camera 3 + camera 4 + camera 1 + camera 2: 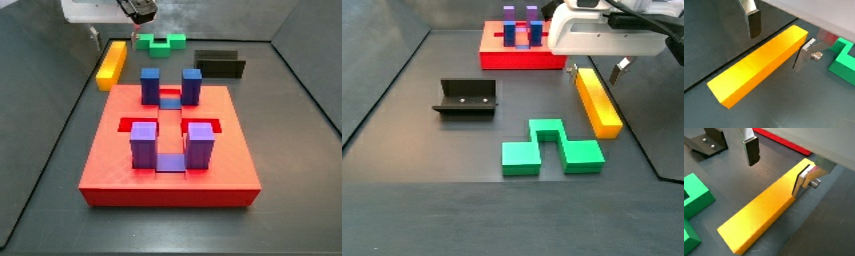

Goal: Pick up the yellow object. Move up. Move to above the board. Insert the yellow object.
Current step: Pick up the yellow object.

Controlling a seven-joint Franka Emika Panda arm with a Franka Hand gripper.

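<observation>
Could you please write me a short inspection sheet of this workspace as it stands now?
Surface: dark grey floor tray, flat, no spills seen.
Job's things: yellow object lies flat on the floor, not yet lifted; board is red with four blue-purple posts, and its visible slots hold no bar.
Clutter: green notched block beside the yellow object; fixture on the floor.
Grippers: gripper is open and low over the middle of the yellow object, fingers straddling it; contact cannot be told.
Cables: black cables on the arm's wrist.
Surroundings: low tray walls; nothing else seen.
</observation>
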